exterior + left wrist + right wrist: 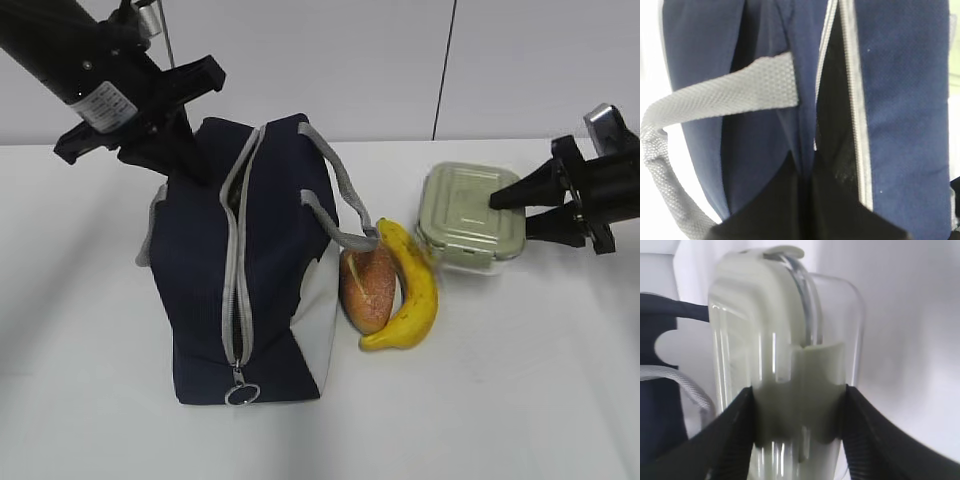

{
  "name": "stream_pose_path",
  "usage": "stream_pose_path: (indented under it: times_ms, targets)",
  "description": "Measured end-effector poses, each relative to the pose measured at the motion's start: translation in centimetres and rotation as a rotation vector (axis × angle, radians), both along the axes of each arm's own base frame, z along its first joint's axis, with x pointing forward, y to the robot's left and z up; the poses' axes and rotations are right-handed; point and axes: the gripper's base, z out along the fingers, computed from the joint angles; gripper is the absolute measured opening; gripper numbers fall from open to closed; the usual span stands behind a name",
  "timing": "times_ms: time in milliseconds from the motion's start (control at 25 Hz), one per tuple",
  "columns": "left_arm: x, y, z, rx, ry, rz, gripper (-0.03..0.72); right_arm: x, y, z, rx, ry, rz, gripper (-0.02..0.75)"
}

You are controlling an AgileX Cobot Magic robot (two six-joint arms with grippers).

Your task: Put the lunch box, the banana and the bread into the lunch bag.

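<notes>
The navy lunch bag [270, 270] stands on the white table [520, 400], its grey zipper [238, 270] partly open along the top. My left gripper [183, 158] is at the bag's far top corner, shut on a fold of the bag's fabric [790, 75] beside the zipper opening [832, 125]. The bread [366, 285] and the banana [412, 290] lie side by side against the bag's right side. My right gripper [515, 215] holds the right end of the lunch box [465, 205], one finger on the lid, one on the clear base [785, 340].
A grey handle [345, 195] arches over the bag toward the bread. The other handle [720, 95] hangs on the bag's left side. The bag's edge shows at the left of the right wrist view [655, 340]. A wall rises behind the table.
</notes>
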Motion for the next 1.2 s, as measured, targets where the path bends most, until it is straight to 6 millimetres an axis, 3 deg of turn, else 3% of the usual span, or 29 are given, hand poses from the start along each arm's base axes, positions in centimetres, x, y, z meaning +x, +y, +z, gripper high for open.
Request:
stream_pose_path:
  times_ms: [240,400,560,640,760,920,1040,1200]
  targets:
    - [0.0,-0.5,0.3,-0.066,-0.006,-0.013,-0.003,2.4,-0.3,3.2,0.095,-0.142,-0.077,0.361]
    - [-0.1,-1.2,0.8,-0.147,-0.016,-0.041,-0.003,2.5,0.1,6.7,0.127,-0.229,-0.111,0.361]
    - [-0.1,-1.6,1.2,-0.213,-0.033,-0.058,-0.003,2.1,3.0,11.3,0.19,-0.33,-0.093,0.361]
    - [-0.1,-1.8,1.3,-0.232,-0.04,-0.068,-0.003,1.8,5.6,12.8,0.221,-0.356,-0.043,0.361]
    - [-0.1,-1.9,1.4,-0.245,-0.046,-0.076,-0.003,1.2,9.6,13.3,0.253,-0.347,0.065,0.361]
    - [-0.1,-1.9,1.4,-0.247,-0.046,-0.077,-0.003,0.1,13.4,12.7,0.21,-0.311,0.208,0.361]
    - [-0.1,-1.9,1.4,-0.247,-0.046,-0.079,-0.003,-0.5,14.2,11.9,0.13,-0.262,0.287,0.361]
    - [-0.1,-1.9,1.4,-0.246,-0.047,-0.079,-0.003,-0.8,13.8,10.7,0.003,-0.191,0.313,0.361]
